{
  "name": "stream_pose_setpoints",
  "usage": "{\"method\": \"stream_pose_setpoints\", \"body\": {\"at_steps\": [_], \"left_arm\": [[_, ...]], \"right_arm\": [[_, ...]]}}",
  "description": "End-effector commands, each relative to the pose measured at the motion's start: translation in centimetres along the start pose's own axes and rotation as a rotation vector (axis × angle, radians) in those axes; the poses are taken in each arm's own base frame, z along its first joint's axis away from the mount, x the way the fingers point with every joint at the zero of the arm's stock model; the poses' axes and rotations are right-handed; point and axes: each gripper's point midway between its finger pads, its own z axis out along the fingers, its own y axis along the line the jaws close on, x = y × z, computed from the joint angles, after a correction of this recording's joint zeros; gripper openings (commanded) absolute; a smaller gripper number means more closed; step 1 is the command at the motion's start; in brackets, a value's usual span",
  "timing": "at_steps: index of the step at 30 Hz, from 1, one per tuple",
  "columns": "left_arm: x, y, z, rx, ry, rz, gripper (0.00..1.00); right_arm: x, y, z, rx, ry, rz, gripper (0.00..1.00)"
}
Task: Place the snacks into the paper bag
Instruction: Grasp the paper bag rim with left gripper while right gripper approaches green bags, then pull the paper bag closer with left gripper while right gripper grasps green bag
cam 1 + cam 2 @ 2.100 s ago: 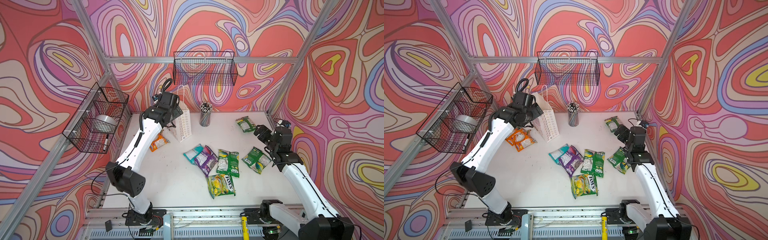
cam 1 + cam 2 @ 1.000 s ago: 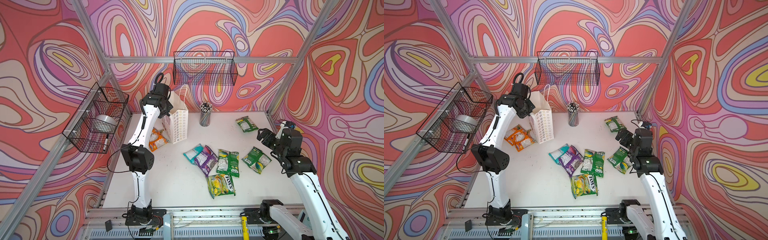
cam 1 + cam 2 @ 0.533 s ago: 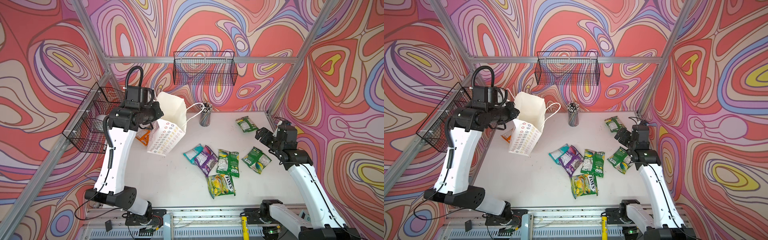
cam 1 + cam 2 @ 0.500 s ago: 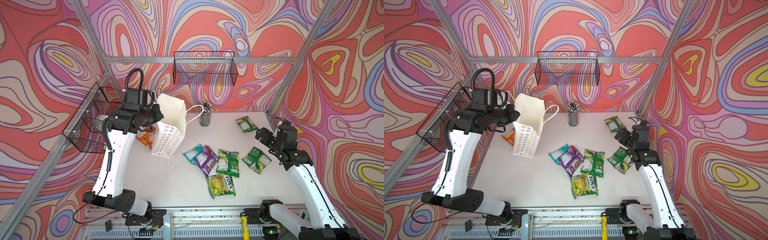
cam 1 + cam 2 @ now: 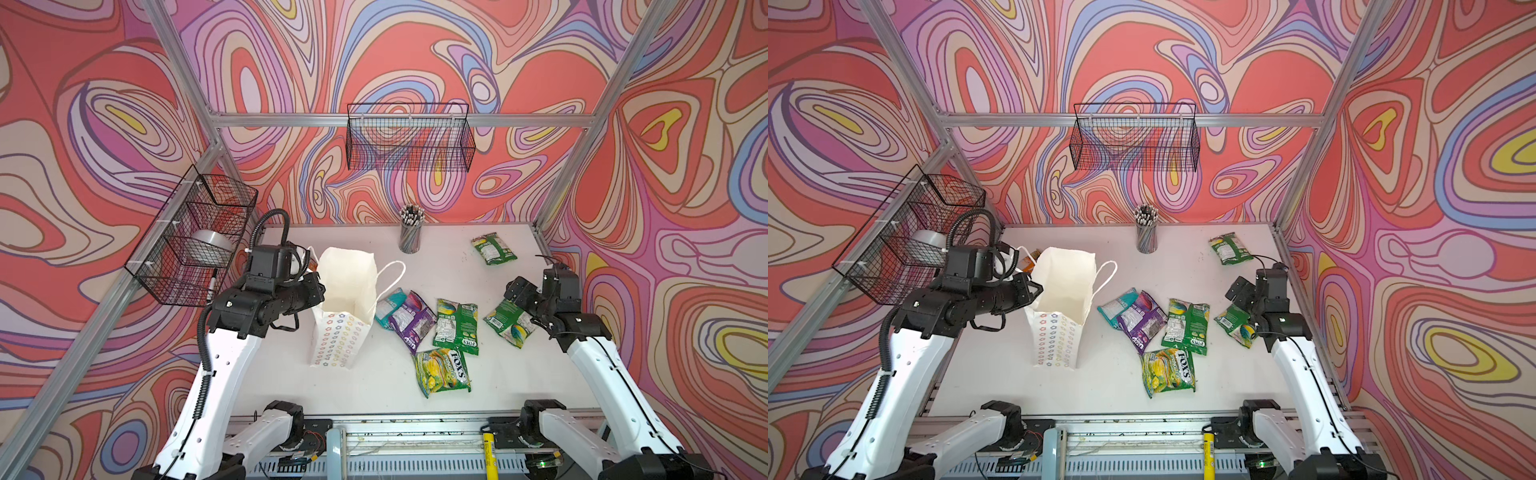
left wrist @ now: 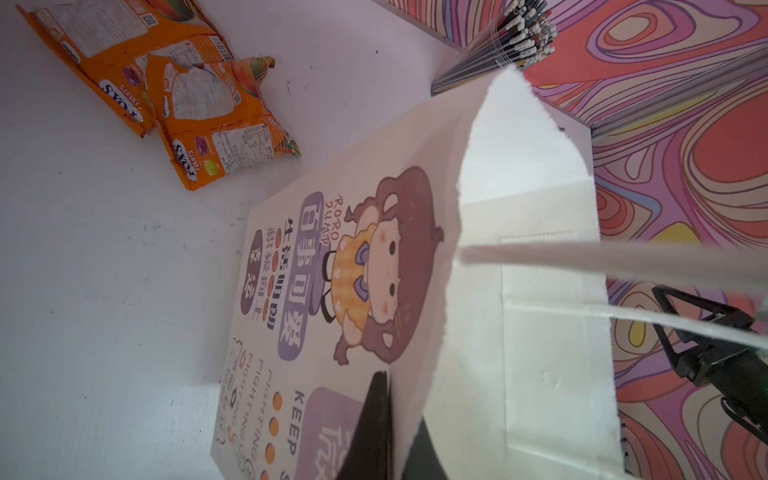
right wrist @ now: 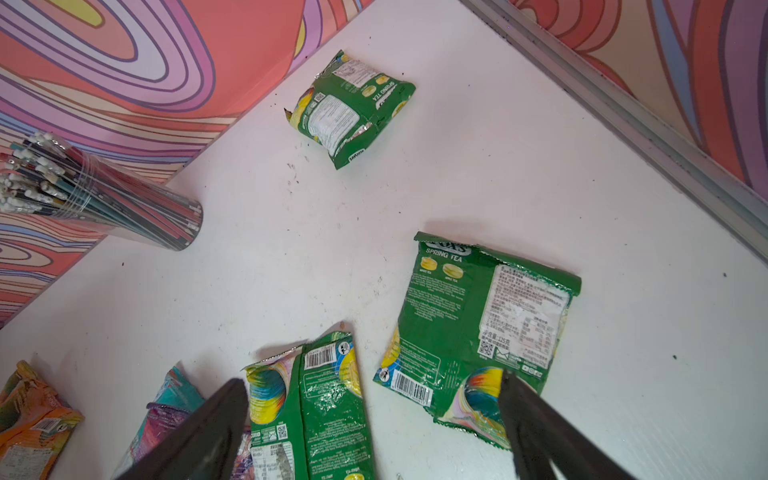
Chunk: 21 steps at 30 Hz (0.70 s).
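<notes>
We judge the task barely begun. No pouch shows inside the paper bag (image 5: 338, 340), and all eight snacks we can count lie on the desk (image 5: 374, 395).

Nearest us is the yellow-green FOX'S pouch (image 5: 442, 370). Beyond it, towards the left, is the bag with its mouth open. The left gripper (image 6: 392, 407) is pressed together on the paper of the rim, one finger outside the printed face and one inside. We cannot tell whether the bag's base rests on the desk or hangs just above it.

Just beside the bag lie a teal pouch (image 5: 388, 303), a purple pouch (image 5: 413, 320) overlapping it, and a green pouch (image 5: 456, 326). Further right, the right gripper (image 7: 370, 428) hovers spread wide and empty above another green pouch (image 7: 478, 324). Behind the bag, two orange pouches (image 6: 199, 116) overlap. A last green pouch (image 5: 493, 248) lies alone towards the far right corner.

Nothing blocks the way from the middle pouches to the bag's mouth. A cord handle (image 5: 404, 266) loops out over the rim on that side and could snag a pouch. We think the bag and the left arm screen the orange pair. The pencil cup (image 5: 410, 237) at the far edge and the wire baskets (image 5: 409, 139) on the walls are well apart from the work.
</notes>
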Motion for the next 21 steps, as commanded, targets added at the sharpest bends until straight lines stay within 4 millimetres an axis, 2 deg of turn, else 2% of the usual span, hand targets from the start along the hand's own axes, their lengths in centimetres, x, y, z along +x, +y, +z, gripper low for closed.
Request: {"method": "stream_pose_setpoints", "body": {"at_steps": [1, 4, 7, 13, 18, 21], "left_arm": [[0.2, 1.0, 0.3, -0.017, -0.055, 0.021, 0.0], [0.5, 1.6, 0.8, -0.015, -0.081, 0.001, 0.0], [-0.2, 1.5, 1.2, -0.017, -0.098, -0.004, 0.0], [-0.9, 3.0, 3.0, -0.093, -0.12, -0.006, 0.0], [-1.7, 2.9, 2.6, -0.086, -0.172, -0.002, 0.0], [-2.0, 2.6, 2.8, -0.069, -0.19, -0.012, 0.0]], "right_arm": [[0.2, 0.3, 0.1, -0.031, -0.015, 0.039, 0.98], [0.9, -0.4, 0.3, -0.018, -0.019, 0.06, 0.98], [1.3, -1.5, 0.5, 0.026, -0.027, 0.066, 0.98], [2.4, -2.8, 1.6, 0.084, 0.002, 0.085, 0.98], [3.5, -6.3, 2.2, 0.275, 0.022, 0.132, 0.98], [4.3, -7.4, 2.6, 0.332, 0.042, 0.168, 0.98]]}}
